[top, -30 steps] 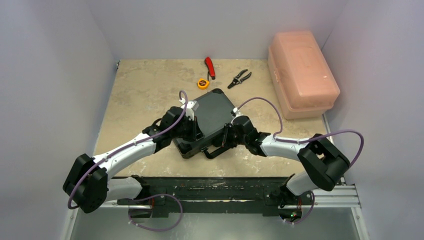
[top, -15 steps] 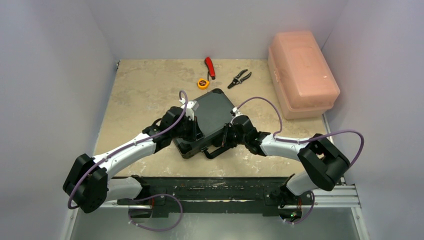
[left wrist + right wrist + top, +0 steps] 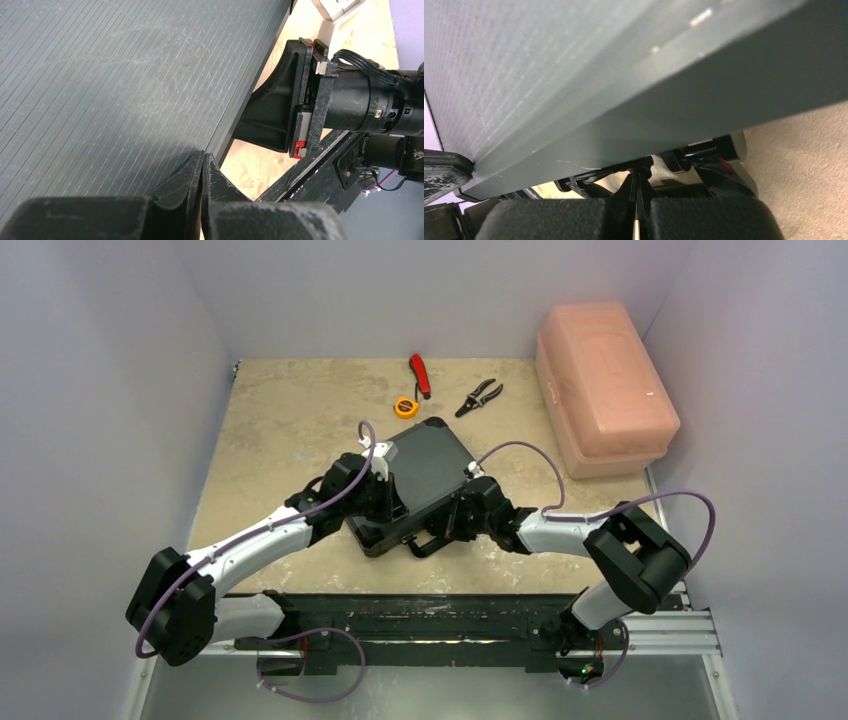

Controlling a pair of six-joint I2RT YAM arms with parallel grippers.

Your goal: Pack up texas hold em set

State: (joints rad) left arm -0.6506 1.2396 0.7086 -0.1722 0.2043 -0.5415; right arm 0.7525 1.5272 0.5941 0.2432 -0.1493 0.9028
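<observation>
The texas hold em set shows as a black briefcase (image 3: 425,468) in the middle of the table, its ribbed lid (image 3: 100,90) turned down over the base; what is inside is hidden. My left gripper (image 3: 392,502) is shut with nothing in it, and its tips (image 3: 202,162) rest against the lid's near-left edge. My right gripper (image 3: 453,517) is also shut and empty. Its tips (image 3: 639,176) sit just under the lid's front rim (image 3: 649,115), beside the case handle (image 3: 432,542). A narrow gap shows under that rim.
A large pink plastic box (image 3: 605,390) stands at the back right. Black pliers (image 3: 480,397), a red-handled tool (image 3: 419,374) and a small yellow tape measure (image 3: 405,407) lie behind the case. Grey walls close in left, right and behind.
My right arm has slid slightly left, closer in under the case's front edge, and its jaws are shut. The left arm and the case look unchanged.
</observation>
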